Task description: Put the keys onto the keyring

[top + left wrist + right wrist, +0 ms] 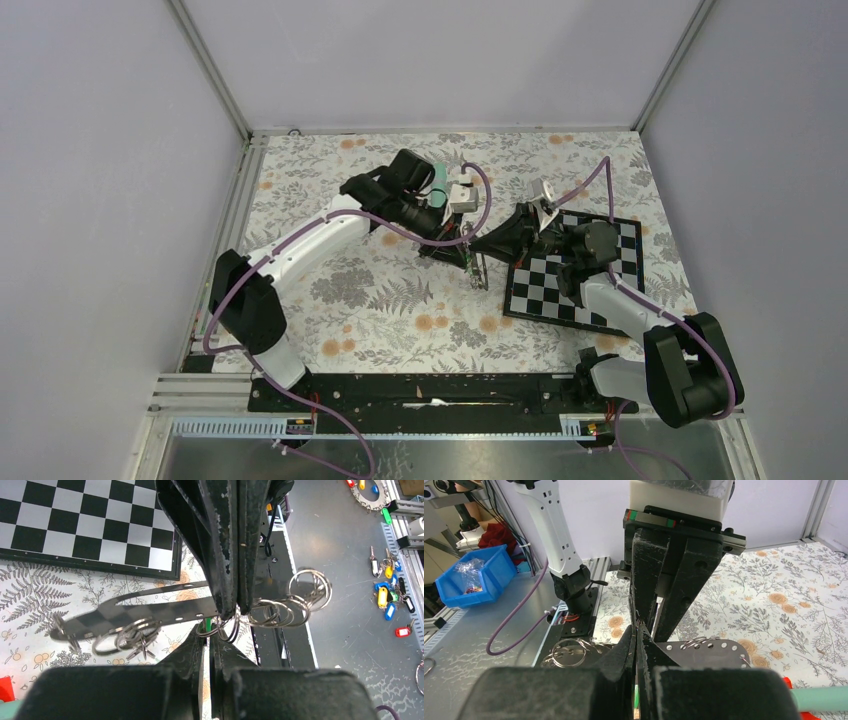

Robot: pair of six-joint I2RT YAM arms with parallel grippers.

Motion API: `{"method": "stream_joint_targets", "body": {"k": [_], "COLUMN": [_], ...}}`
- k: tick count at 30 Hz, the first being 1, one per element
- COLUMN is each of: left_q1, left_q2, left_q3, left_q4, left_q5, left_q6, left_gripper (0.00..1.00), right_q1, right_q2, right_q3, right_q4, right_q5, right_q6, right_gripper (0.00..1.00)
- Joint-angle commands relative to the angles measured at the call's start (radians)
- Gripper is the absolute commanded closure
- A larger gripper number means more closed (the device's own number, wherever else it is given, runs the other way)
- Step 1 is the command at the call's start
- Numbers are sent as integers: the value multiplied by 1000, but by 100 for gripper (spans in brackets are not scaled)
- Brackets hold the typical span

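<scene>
The keyring (150, 612) is a flat dark strap with small holes and several split rings (270, 612), held above the floral table; it also shows in the top view (476, 266) and the right wrist view (709, 649). My left gripper (209, 629) is shut on a thin green piece (205, 625), apparently the green-headed key, with two rings looped at its tips. My right gripper (636, 630) is shut at the strap's edge and meets the left one tip to tip (470, 243). A small dark piece hanging among the rings (141, 649) may be the plain key.
A chessboard (575, 275) lies to the right under the right arm. A teal cone stick (438, 180) stands behind the left wrist. A blue bin (471, 580) and loose coloured keys (387, 595) sit off the table.
</scene>
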Motion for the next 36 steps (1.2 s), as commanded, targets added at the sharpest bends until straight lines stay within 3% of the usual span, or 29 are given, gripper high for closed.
{"method": "stream_joint_targets", "body": {"k": [1, 10, 16, 27, 36], "left_q1": [-4, 5, 14, 15, 13], "left_q2": [5, -75, -120, -105, -96], "left_q3": [44, 23, 20, 20, 18], "left_q4": [30, 3, 3, 74, 103], "left_q5": [21, -59, -111, -38, -26], "left_q6": [-10, 59, 100, 82, 66], "left_gripper": [98, 64, 54, 51, 63], "right_q1": [-5, -5, -6, -6, -6], "right_q2": [-16, -22, -24, -22, -21], "right_q3": [8, 8, 9, 12, 11], "right_q4": [54, 33, -10, -33, -43], "right_q5": [23, -6, -49, -53, -52], "right_q6": [-32, -56, -98, -110, -114], "right_gripper": [100, 100, 100, 100, 100]}}
